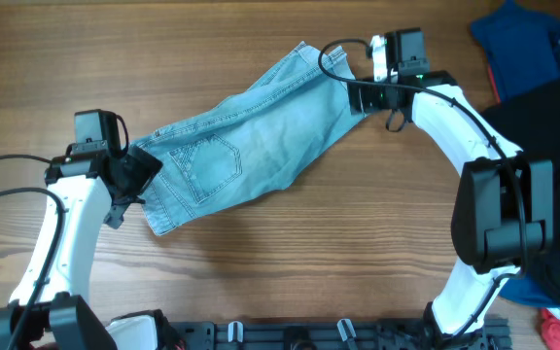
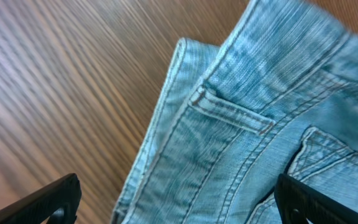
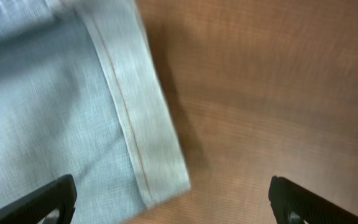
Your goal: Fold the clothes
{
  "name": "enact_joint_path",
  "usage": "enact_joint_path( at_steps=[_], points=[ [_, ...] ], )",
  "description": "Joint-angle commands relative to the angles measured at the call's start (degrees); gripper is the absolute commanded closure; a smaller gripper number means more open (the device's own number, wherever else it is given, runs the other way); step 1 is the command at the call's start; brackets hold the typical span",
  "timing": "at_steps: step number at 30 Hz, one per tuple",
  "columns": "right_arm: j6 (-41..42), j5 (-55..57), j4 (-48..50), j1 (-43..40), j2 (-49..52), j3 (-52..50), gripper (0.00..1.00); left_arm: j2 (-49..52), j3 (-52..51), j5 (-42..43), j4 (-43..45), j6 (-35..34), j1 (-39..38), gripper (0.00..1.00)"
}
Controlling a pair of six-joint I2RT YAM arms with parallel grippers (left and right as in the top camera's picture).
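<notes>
Left gripper (image 1: 144, 177): jaws spread wide at the waistband end, gripping nothing.
Shorts (image 1: 241, 136): faded light-blue denim, ribbed weave, stitched pocket up, lying flat on the diagonal from near left to far right, mid-table.
Right gripper (image 1: 356, 94): jaws spread wide at the hemmed leg corner, empty.
Table (image 1: 290, 253): streaked wood grain.

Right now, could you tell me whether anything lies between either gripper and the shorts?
Nothing visible does. The left gripper is open over the pocket end of the shorts, and the right gripper is open over the hem at the other end. The black garment and blue garment lie off to the side, apart from the shorts.
</notes>
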Motion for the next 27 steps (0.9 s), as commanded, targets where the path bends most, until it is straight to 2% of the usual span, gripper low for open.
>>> enact_joint_path(
  at_steps=[1, 11, 12, 14, 15, 19, 21, 23, 25, 27],
  points=[
    [0.81, 1.09, -5.92, 0.04, 0.79, 0.63, 0.0, 3.45, -3.04, 5.11, 3.39, 0.04, 0.31, 0.0],
    [5.38, 0.9, -18.29, 0.04, 0.79, 0.63, 0.0, 14.8, -3.34, 5.29, 9.07, 0.07, 0.31, 0.0],
    [6.03, 0.94, -19.17, 0.04, 0.79, 0.63, 0.0, 16.17, -3.34, 5.27, 9.57, 0.07, 0.31, 0.04],
    [6.36, 0.92, -20.37, 0.04, 0.79, 0.63, 0.0, 17.77, -3.34, 5.2, 11.13, 0.11, 0.31, 0.18],
    [6.4, 0.92, -21.22, 0.04, 0.79, 0.63, 0.0, 18.53, -3.34, 4.68, 12.79, 0.13, 0.48, 0.48],
    [9.81, 1.11, -24.11, 0.02, 0.79, 0.63, 0.0, 18.53, -3.17, 4.66, 17.73, 3.43, 4.76, 0.78],
    [12.48, 0.33, -25.11, 0.02, 0.79, 0.63, 0.0, 18.53, -2.78, 4.63, 18.1, 6.08, 8.83, 0.88],
    [12.11, -4.39, -24.83, 0.04, 0.79, 0.63, 0.0, 18.53, -2.49, 4.92, 17.84, 7.5, 13.75, 0.91],
    [10.73, -9.16, -22.99, 0.02, 0.79, 0.63, 0.0, 18.53, -2.49, 8.17, 17.42, 9.4, 18.14, 0.79],
    [10.43, -13.99, -18.53, 0.04, 0.79, 0.63, 0.0, 18.53, -2.51, 13.62, 16.52, 12.02, 21.33, 0.76]
  ],
)
